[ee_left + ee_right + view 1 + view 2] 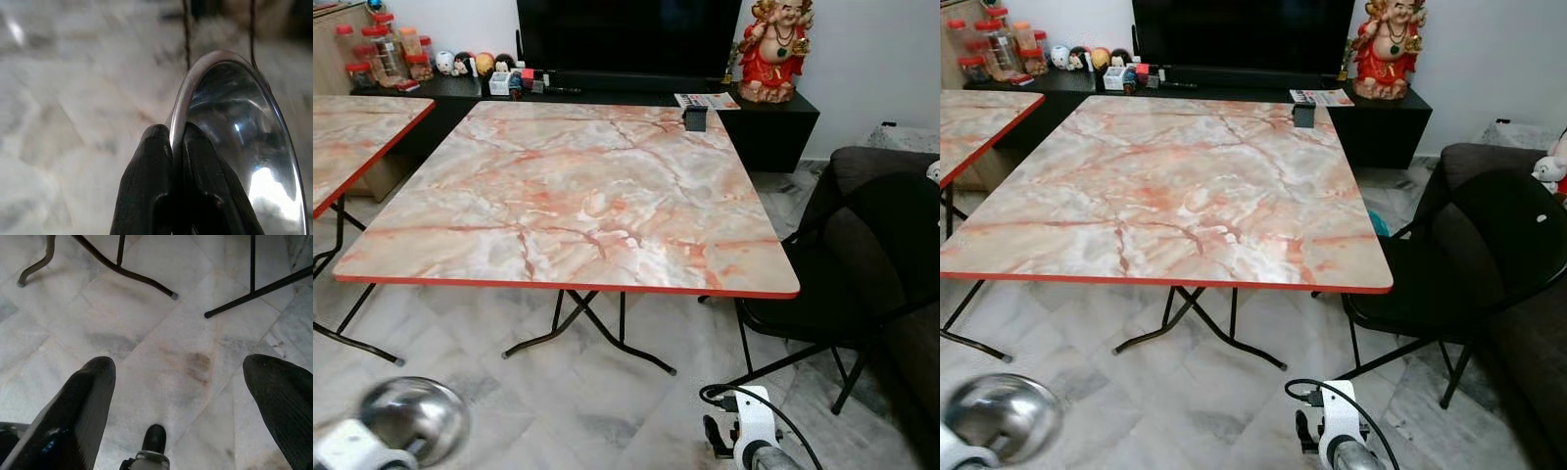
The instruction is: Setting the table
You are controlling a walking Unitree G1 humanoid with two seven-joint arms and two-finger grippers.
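A shiny steel bowl (416, 416) hangs low at the lower left, in front of the marble-patterned folding table (568, 186). My left gripper (177, 142) is shut on the bowl's rim (195, 81), one finger (146, 176) outside and one inside. The bowl (999, 416) is below table height, over the floor. My right gripper (178, 382) hangs low at the lower right, open, with nothing between its fingers (83, 396), pointing at the tiled floor.
A small dark object (695, 118) stands at the table's far right edge. A black folding chair (852, 264) sits at the right side. A second table (352, 137) is at left. A TV console (607, 88) with jars and a statue (773, 49) lines the back wall.
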